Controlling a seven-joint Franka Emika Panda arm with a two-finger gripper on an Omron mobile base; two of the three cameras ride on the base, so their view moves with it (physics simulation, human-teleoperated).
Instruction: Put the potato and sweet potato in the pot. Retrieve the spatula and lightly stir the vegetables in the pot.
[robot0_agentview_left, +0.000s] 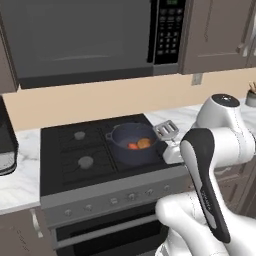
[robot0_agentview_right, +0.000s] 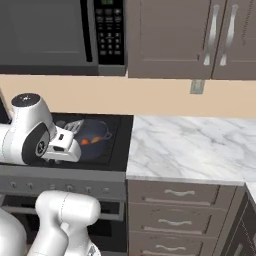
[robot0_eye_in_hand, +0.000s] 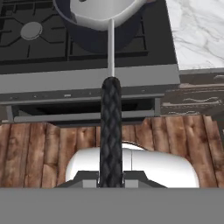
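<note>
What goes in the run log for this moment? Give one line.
phase: stirring not begun | claw: shut on spatula handle | spatula head: above pot rim | in pot: potato, sweet potato

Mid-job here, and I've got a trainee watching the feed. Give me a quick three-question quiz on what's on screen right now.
1. True or false: the spatula lies flat on the counter.
2. Where are the potato and sweet potato? A) in the pot B) on the marble counter C) in the microwave
3. What is the gripper shut on?

Key: 1 false, it is held up beside the pot's rim. 2 A. 3 the spatula's black handle.
</note>
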